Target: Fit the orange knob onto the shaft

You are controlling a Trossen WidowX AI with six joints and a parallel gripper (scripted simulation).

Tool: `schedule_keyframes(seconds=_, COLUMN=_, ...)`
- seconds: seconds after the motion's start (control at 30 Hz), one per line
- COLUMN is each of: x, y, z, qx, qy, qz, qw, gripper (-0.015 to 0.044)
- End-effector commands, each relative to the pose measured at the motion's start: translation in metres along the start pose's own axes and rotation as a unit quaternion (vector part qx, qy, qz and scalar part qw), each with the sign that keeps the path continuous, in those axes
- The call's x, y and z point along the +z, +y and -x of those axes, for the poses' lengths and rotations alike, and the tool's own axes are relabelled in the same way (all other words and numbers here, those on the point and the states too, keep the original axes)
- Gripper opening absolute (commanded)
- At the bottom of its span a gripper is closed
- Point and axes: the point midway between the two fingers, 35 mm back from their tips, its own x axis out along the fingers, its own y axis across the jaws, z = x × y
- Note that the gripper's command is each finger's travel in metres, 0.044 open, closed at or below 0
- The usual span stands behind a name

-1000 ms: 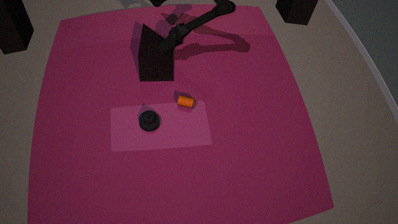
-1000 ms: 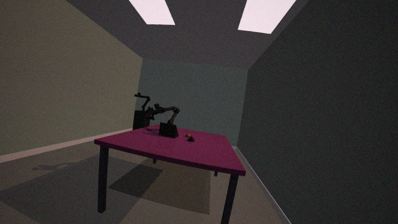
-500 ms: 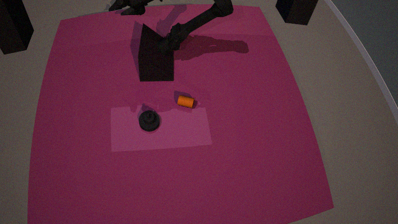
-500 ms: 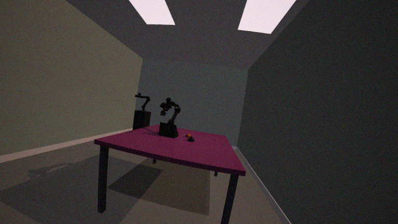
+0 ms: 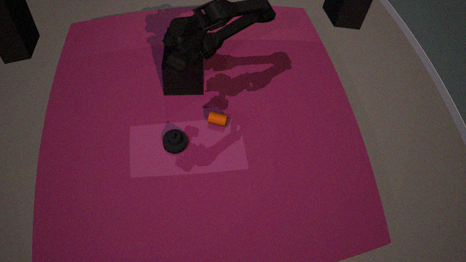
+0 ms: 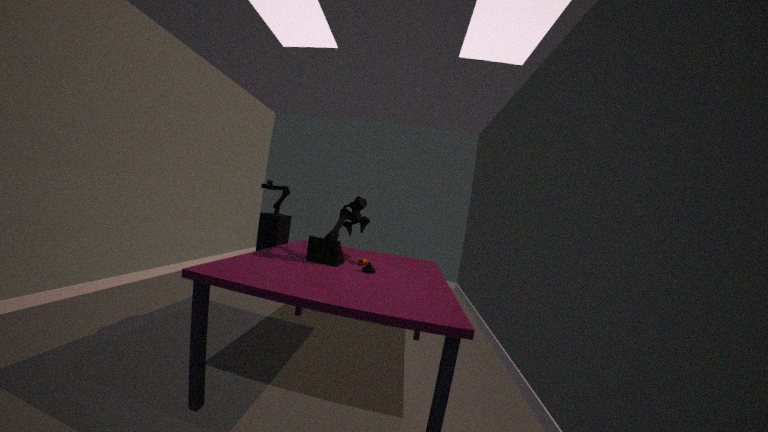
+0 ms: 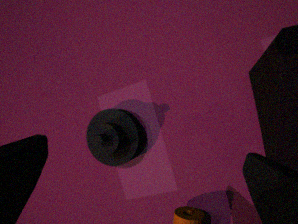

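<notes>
Okay, black jointed robot arm (image 5: pixel 236 31) (image 6: pixel 336 227) rises from a black block base (image 5: pixel 184 85) (image 6: pixel 321 251) on a magenta desk (image 5: pixel 195 208) (image 6: pixel 322 284) (image 7: pixel 75 55). Arm is bent, folded back at the elbow in the top view; the exterior view has the black two-finger hand (image 5: pixel 176 53) (image 6: pixel 356 232) (image 7: pixel 149 155) raised well above the desk, fingers pointing down. Fingers wide apart, nothing between them. Top view: hand overlaps the base, finger detail too dark to read.

Orange cylindrical knob (image 5: pixel 217 119) (image 6: pixel 363 261) (image 7: pixel 191 216) looks to be lying on its side on the desk, off the shaft, apart from the pedestal. Wrist view shows its holed end near the lower edge, partly cut off. Dark round pedestal (image 5: pixel 168 146) (image 6: pixel 368 269) (image 7: pixel 99 154) stands upright, dark shaft (image 5: pixel 175 134) (image 7: pixel 105 139) bare on top; flat side can't be told.
</notes>
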Motion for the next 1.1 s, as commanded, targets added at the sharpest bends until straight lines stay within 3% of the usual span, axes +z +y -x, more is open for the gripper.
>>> schedule_keyframes(seconds=0.0, x=-0.065, y=-0.003, z=-0.004, qx=-0.061, qy=0.07, qz=0.019, qw=0.996, gripper=0.044)
schedule_keyframes(seconds=0.13, x=-0.123, y=-0.015, z=-0.001, qx=-0.122, qy=0.124, qz=0.029, qw=0.984, gripper=0.044)
schedule_keyframes(seconds=0.37, x=-0.127, y=-0.016, z=-0.004, qx=-0.127, qy=0.127, qz=0.03, qw=0.983, gripper=0.044)
schedule_keyframes(seconds=0.57, x=-0.156, y=-0.04, z=-0.087, qx=-0.177, qy=0.15, qz=0.044, qw=0.972, gripper=0.044)
schedule_keyframes(seconds=1.07, x=-0.166, y=-0.055, z=-0.11, qx=-0.179, qy=0.152, qz=0.045, qw=0.971, gripper=0.044)
